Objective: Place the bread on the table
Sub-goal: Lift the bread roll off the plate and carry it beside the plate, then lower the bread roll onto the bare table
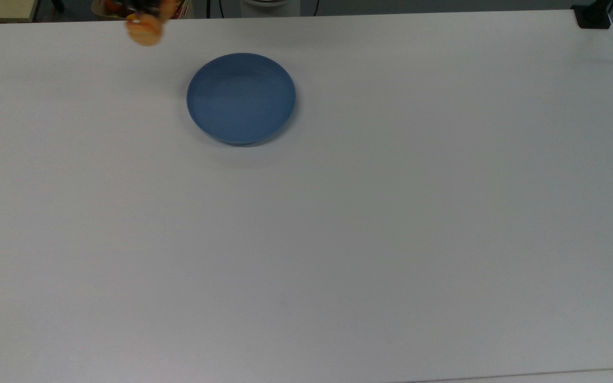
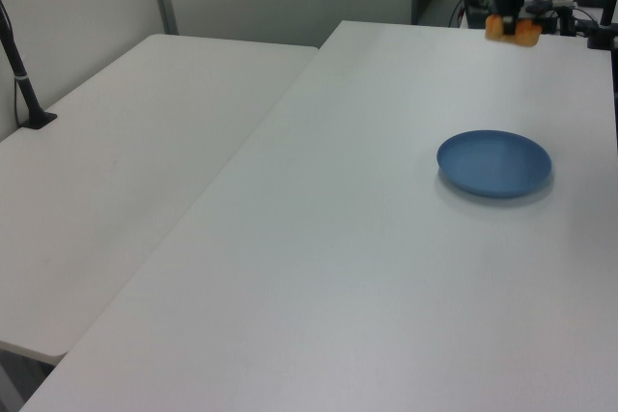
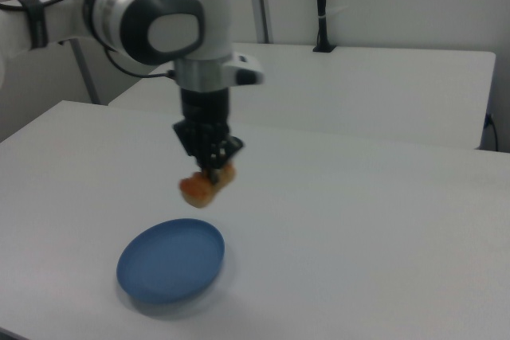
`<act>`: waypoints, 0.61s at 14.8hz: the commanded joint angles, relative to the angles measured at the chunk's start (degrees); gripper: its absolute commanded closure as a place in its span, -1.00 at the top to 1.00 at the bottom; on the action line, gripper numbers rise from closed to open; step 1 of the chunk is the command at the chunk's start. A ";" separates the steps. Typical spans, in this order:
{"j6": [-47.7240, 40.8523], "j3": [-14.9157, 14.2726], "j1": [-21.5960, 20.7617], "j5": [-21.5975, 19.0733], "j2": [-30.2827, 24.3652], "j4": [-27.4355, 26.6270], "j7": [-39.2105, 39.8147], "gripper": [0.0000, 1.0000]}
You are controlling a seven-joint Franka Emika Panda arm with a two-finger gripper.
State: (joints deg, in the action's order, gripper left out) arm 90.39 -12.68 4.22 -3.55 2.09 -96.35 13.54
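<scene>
Here, in the right view, my claw (image 3: 209,166) is clamped on the bread (image 3: 205,186), which hangs in the air, tilted, above the far edge of the blue plate (image 3: 170,260) and clear of it. In the top view the bread (image 1: 145,31) sits at the upper left, off the plate's (image 1: 241,98) left rim and over the far margin of the bench (image 1: 338,239); in the left view the bread (image 2: 513,30) floats well above the bench (image 2: 319,238), beyond the plate (image 2: 494,162).

Handling, as I judge it: the roll looks light and probably stiff-skinned, with a ridged top that should resist slipping; I would keep the pinch across its narrow middle, as the tilt suggests the grip is off-centre.

Count: one bread, one plate, one claw. A second white bench (image 2: 106,151) stands at the left view's left.
</scene>
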 commanded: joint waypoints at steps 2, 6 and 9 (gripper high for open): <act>8.82 -12.62 -1.15 -0.23 5.63 1.78 21.14 -0.74; 20.93 -16.59 0.69 -0.14 14.67 1.61 33.10 -0.65; 27.98 -16.59 1.93 2.04 19.61 0.12 34.09 -0.64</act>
State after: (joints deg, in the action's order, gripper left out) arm 113.17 -28.73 5.53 -3.45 17.10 -95.98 45.35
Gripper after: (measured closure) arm 0.819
